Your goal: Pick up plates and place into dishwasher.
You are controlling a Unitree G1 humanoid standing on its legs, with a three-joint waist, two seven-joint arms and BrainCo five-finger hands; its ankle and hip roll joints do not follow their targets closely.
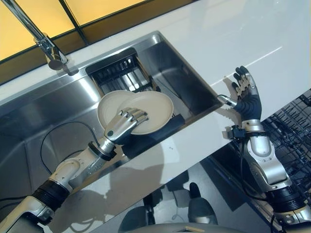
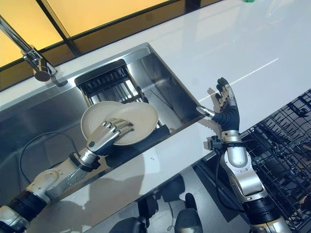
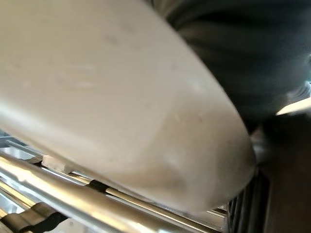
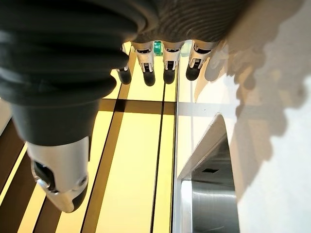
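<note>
Left hand (image 1: 127, 121) curls its fingers on the top plate (image 1: 155, 104) over the sink (image 1: 29, 131).
Lift slowly, then carry toward the dishwasher rack (image 1: 291, 128) at 3 o'clock; right hand (image 1: 246, 94) waits, fingers spread.

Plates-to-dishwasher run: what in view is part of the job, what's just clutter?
Part of the job:
- cream plates, two overlapping over the sink
- left robot hand, fingers curled on the plates
- right robot hand, open above the countertop
- dishwasher rack, black wire, at the right

Just there:
- sink, stainless
- faucet
- black drain rack inside the sink
- white countertop
</note>
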